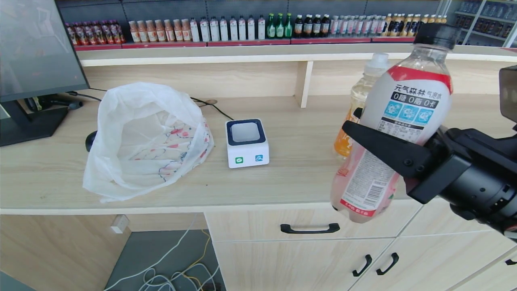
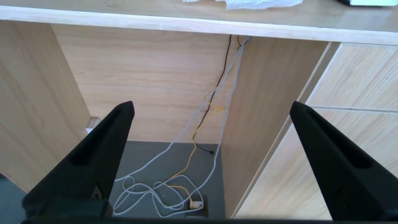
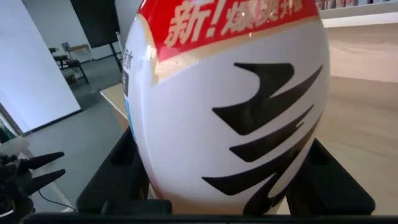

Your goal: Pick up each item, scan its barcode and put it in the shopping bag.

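My right gripper (image 1: 375,139) is shut on a pink drink bottle (image 1: 398,109) with a white and red label and a black cap. It holds the bottle tilted, in the air over the counter's front edge at the right. The right wrist view has the bottle (image 3: 230,106) wedged between the two black fingers (image 3: 124,180). A white scanner box (image 1: 246,142) stands mid-counter. To its left the white shopping bag (image 1: 145,137) lies with its mouth wide. A second bottle (image 1: 357,105) with yellow-orange drink stands behind the held one. My left gripper (image 2: 208,168) hangs open in front of the counter, holding nothing.
A monitor (image 1: 36,52) on a black stand fills the counter's far left. A raised wooden shelf (image 1: 282,54) runs along the back. Below are drawers with black handles (image 1: 310,229) and an open bay with loose cables (image 2: 186,162).
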### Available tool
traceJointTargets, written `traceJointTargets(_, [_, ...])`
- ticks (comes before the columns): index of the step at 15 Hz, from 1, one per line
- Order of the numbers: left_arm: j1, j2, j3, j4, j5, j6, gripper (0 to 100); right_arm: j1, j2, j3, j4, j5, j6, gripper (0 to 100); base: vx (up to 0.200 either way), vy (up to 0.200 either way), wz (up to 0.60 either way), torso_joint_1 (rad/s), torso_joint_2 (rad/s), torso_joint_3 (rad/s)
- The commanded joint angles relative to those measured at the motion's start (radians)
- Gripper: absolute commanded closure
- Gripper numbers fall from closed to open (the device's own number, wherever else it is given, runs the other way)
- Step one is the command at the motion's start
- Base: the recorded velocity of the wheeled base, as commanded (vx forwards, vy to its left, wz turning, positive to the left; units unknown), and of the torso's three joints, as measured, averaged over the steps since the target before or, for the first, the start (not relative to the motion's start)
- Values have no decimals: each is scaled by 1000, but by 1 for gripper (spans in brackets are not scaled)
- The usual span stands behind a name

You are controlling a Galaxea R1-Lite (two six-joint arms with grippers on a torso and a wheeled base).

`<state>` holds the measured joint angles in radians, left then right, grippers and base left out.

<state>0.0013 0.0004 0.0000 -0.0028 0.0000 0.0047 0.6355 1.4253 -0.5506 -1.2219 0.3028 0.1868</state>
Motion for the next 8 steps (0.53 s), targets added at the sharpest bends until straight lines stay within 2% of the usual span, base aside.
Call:
traceJointTargets(1, [0,0,0,0,0,0,0,0,80,-75,1,52,25,100,0,0,0,0,0,0])
traceJointTargets(4, [0,0,0,0,0,0,0,4,149,-163,-1,134,37,100,0,0,0,0,0,0])
traceJointTargets(8, [0,0,0,0,0,0,0,3,142,-181,-1,202,99,100,0,0,0,0,0,0])
